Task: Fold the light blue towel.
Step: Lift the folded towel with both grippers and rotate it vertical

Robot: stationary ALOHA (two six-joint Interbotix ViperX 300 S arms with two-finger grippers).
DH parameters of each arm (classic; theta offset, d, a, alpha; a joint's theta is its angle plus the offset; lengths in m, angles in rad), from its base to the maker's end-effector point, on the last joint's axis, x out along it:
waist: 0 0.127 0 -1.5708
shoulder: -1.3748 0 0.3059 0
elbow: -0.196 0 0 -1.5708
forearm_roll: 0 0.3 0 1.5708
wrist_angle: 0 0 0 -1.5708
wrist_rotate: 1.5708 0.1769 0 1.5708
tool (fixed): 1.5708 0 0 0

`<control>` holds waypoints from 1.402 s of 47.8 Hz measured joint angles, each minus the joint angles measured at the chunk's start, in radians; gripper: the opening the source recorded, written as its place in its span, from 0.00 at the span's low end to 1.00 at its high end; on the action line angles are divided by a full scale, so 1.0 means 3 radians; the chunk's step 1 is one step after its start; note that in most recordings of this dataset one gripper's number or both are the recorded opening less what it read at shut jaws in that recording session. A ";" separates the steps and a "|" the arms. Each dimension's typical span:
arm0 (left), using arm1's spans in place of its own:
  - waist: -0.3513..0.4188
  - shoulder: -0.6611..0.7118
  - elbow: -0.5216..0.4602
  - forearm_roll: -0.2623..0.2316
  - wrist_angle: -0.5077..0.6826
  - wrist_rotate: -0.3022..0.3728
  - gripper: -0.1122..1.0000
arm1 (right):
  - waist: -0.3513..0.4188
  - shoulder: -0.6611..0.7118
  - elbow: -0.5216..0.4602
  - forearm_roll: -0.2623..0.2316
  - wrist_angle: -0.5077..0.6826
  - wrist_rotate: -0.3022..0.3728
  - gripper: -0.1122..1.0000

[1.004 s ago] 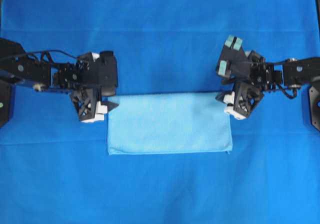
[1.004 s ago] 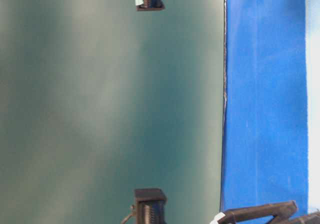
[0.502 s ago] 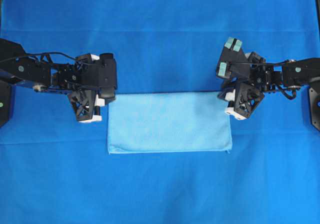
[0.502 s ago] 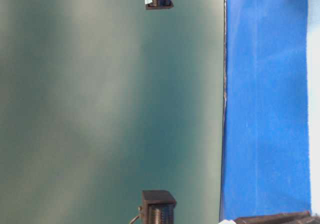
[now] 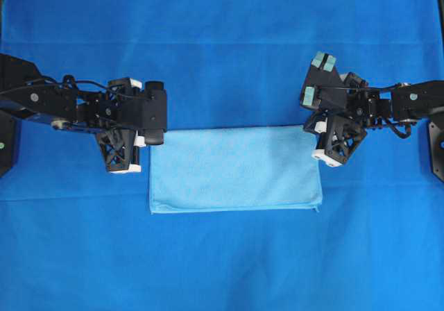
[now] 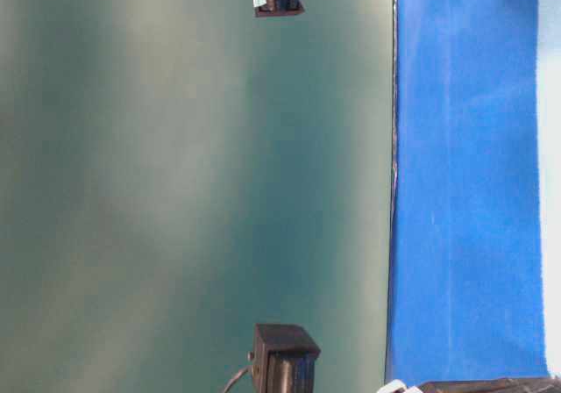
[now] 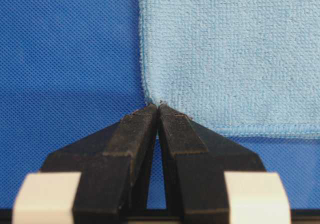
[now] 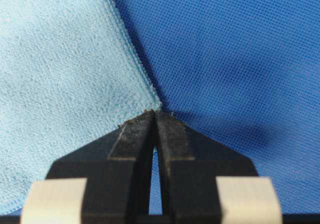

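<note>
Light blue towel (image 5: pixel 236 169) lies folded in half on the blue sheet (image 5: pixel 222 47), left gripper (image 7: pixel 158 105) and right gripper (image 8: pixel 154 112) each pinched on a far corner, so probably one fold done, second pending.

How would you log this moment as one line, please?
towel folded, flat | left hand shut on corner | right hand shut on corner

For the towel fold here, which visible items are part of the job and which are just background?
Part of the job:
- light blue towel, lying as a rectangle
- left gripper, shut at one towel corner
- right gripper, shut at another corner

Background:
- royal-blue sheet underneath
</note>
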 measured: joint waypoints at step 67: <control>-0.0430 -0.1324 -0.0568 0.0005 0.0573 0.0000 0.13 | -0.0481 -0.1498 -0.0511 -0.0644 0.1171 0.0005 0.11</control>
